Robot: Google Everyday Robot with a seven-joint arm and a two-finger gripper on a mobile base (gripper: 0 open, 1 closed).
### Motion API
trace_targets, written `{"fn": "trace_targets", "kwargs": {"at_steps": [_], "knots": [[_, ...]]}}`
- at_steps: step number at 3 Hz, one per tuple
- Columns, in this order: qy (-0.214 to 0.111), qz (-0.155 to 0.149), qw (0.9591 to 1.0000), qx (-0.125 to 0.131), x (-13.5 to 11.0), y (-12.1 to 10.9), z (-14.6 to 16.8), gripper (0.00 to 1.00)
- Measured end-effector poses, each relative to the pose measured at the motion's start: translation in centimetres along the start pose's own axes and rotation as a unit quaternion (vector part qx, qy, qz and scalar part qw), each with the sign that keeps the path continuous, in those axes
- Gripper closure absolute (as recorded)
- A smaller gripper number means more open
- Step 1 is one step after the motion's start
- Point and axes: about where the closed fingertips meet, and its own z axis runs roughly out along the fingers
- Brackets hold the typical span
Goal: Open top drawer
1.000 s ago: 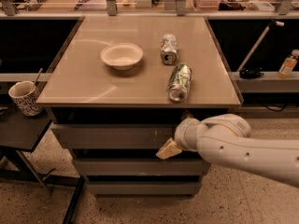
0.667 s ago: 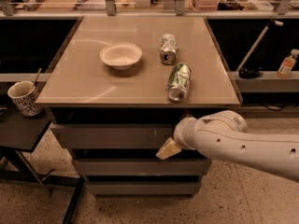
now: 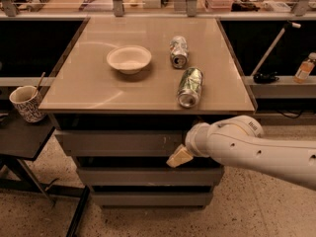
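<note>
In the camera view the gripper (image 3: 178,157) touches the lower edge of the top drawer (image 3: 113,143), whose face lies mostly to its left; I cannot tell how open it is or whether it holds anything, so it could slip off the handle-less panel.

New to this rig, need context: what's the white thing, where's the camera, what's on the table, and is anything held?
The white thing is a robot arm reaching in from the right. Its gripper is at the right end of the top drawer, the widest of three grey fronts. One camera looks down at the table from the front. On top are a pale bowl, a can and a second can, both lying on their sides. A mug stands lower at the left. Nothing is visibly held.
</note>
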Motion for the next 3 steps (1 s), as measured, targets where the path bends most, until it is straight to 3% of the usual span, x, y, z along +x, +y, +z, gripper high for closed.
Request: {"fn": "trace_targets", "kwargs": {"at_steps": [3], "knots": [[0.011,0.013,0.9998,-0.005,0.41,-0.64,-0.19,0.0]]}}
